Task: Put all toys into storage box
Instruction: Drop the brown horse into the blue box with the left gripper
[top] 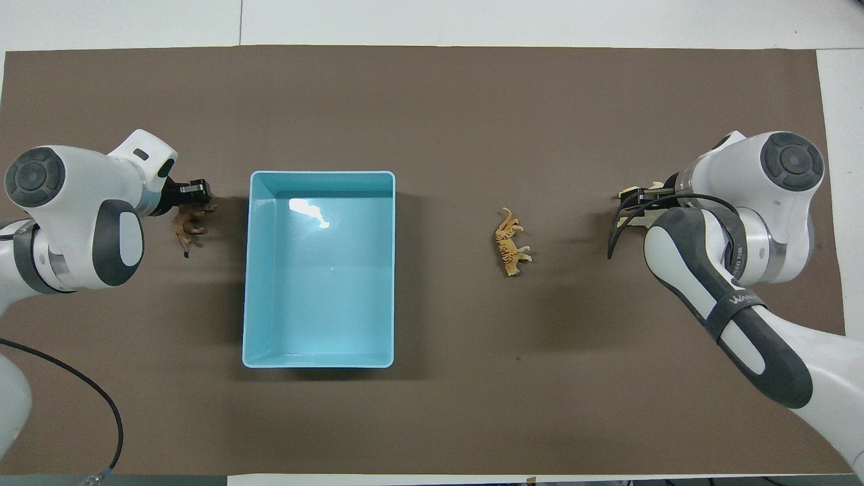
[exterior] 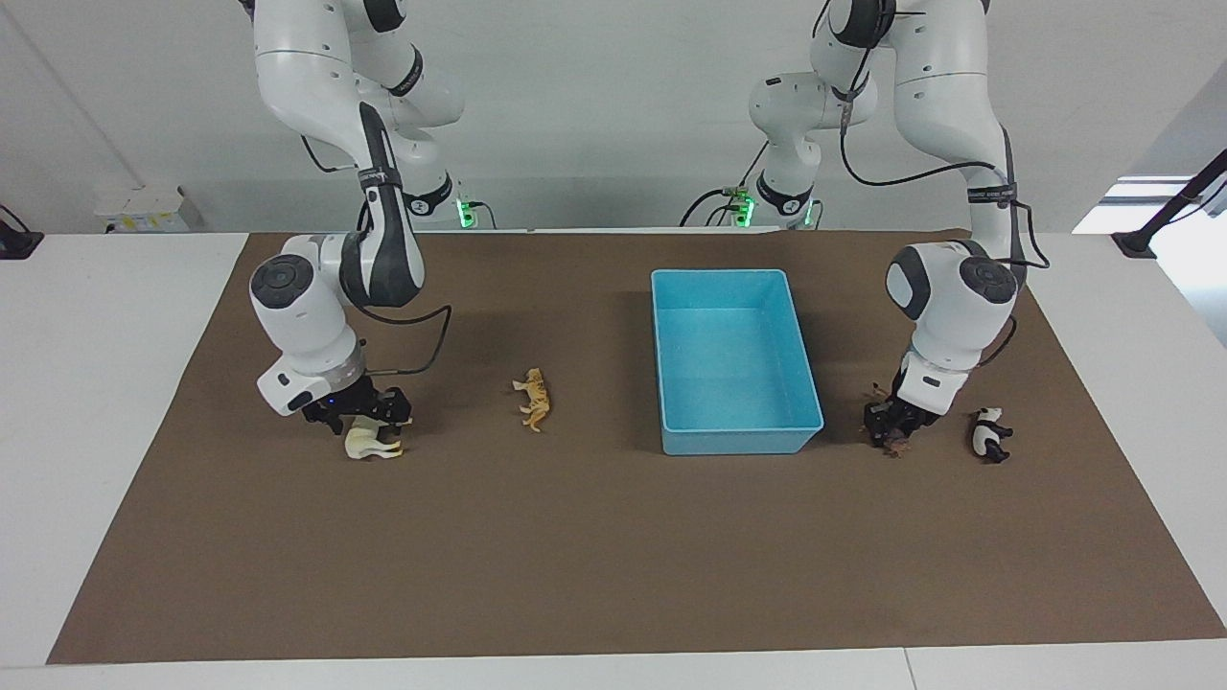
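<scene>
- Storage box (exterior: pixel 736 359): a light blue rectangular tub with low walls, lying on the brown mat (exterior: pixel 594 556) toward the left arm's end of the table; no toy is inside it
- Left gripper (exterior: pixel 893 428): lowered to the mat beside the box, right at the brown lion (exterior: pixel 897 443); the black fingers (top: pixel 191 191) are down on the figure, though whether they pinch it or merely straddle it cannot be told
- Lion: on the mat between the box and the panda (exterior: pixel 989 434), its body partly covered by the left gripper; in the overhead view (top: pixel 189 226) it shows just beside the box's wall
- Panda: black and white, on the mat near the left gripper, toward the left arm's end and apart from the lion; the left arm's wrist hides it from above
- Right gripper (exterior: pixel 369 414): lowered over the cream-white horse (exterior: pixel 372 441) at the right arm's end of the mat; the fingers are over the horse, and whether they are pressed together on it cannot be told
- Horse: on the mat under the right gripper, well apart from the box
- Tiger (exterior: pixel 534 399): orange and striped, lying on its side on the mat between the horse and the box, touched by neither gripper
</scene>
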Available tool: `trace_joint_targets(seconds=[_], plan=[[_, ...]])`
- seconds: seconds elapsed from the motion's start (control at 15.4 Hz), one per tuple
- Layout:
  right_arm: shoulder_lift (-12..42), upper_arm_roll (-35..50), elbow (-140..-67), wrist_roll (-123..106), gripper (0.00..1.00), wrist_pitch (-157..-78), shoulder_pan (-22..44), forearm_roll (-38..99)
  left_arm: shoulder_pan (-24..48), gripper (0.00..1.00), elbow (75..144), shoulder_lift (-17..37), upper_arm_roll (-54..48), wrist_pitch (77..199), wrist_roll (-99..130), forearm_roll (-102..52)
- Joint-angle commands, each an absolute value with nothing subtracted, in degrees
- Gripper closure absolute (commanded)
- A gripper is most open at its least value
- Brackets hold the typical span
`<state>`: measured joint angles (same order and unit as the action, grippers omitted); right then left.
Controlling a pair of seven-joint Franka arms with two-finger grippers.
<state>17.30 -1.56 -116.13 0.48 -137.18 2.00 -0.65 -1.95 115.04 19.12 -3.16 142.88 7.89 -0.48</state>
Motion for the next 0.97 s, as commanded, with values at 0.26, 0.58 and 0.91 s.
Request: trace_joint_targets(seconds=[0.26, 0.58, 0.91], plan=[[18.2, -1.4, -118.6, -4.8, 0.0, -142.0, 1.8, -1.0, 1.8, 1.0, 93.4, 20.1, -3.3, 112.6, 19.1, -0.1], [18.2, -1.4, -119.4, -6.2, 0.03, -143.5, 1.5, -1.0, 12.2, 1.0, 93.4, 16.4, -4.4, 106.3, 40.4, -1.5], [18.2, -1.5, -119.4, -6.2, 1.0, -143.3, 1.3, -1.0, 16.5, 0.0, 104.9, 11.7, -4.4, 111.5, 41.1, -1.3]])
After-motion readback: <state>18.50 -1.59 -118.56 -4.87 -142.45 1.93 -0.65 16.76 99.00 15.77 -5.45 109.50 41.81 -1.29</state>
